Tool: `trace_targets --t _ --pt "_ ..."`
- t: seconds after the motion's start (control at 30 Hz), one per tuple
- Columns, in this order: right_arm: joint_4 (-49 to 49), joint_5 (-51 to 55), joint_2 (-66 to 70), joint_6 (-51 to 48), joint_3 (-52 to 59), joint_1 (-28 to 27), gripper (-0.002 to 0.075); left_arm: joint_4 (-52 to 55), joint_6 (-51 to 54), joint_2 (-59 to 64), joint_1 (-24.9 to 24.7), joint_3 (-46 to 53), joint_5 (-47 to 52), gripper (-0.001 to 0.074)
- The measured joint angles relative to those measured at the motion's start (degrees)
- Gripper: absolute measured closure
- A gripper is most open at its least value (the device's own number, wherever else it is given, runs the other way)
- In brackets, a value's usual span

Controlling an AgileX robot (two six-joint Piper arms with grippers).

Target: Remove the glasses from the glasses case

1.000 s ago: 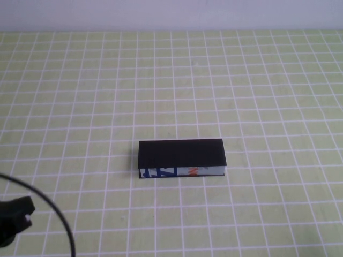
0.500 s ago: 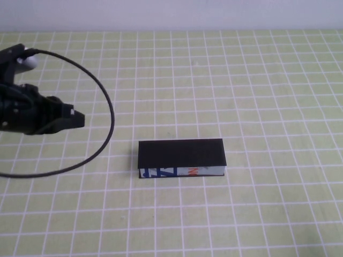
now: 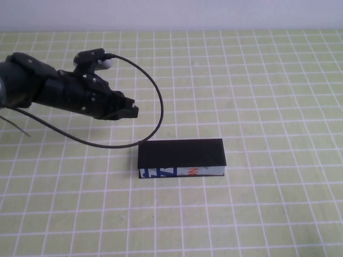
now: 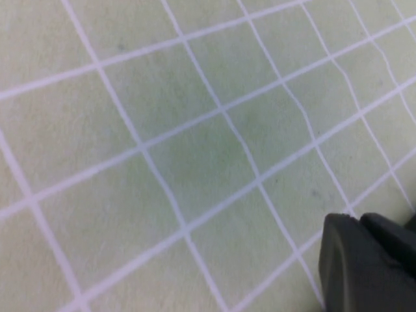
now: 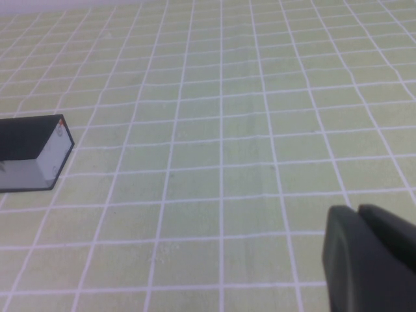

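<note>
The glasses case [image 3: 181, 157], a matte black rectangular box with a white front printed in blue and orange, lies shut, lengthwise, near the counter's middle.

A matte black jointed left arm [image 3: 53, 91] is seen, bulky and rounded, narrowing to a blocky left tool [image 3: 127, 111]. A small white knob [image 3: 105, 63] sits on top, and a thin black cable [image 3: 153, 91] loops from it. Of the right tool [image 5: 370, 260], only a dark rounded finger block is shown.
</note>
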Motion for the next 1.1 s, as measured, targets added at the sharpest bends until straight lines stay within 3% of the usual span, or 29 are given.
trace_targets --t 0.37,0.8,1.1 --pt "-4.31 0.00 0.00 -1.43 0.00 0.00 0.0743 -2.25 1.01 10.58 -2.12 -5.17 3.29 0.0739" --pt "-3.74 -1.06 0.00 -1.53 0.00 0.00 0.0743 -2.29 1.01 11.99 -2.12 -5.64 5.85 0.0739" --pt "28.34 -13.18 0.00 -1.53 0.00 0.00 0.0743 -2.19 1.01 12.08 -2.12 -5.64 6.21 0.0739"
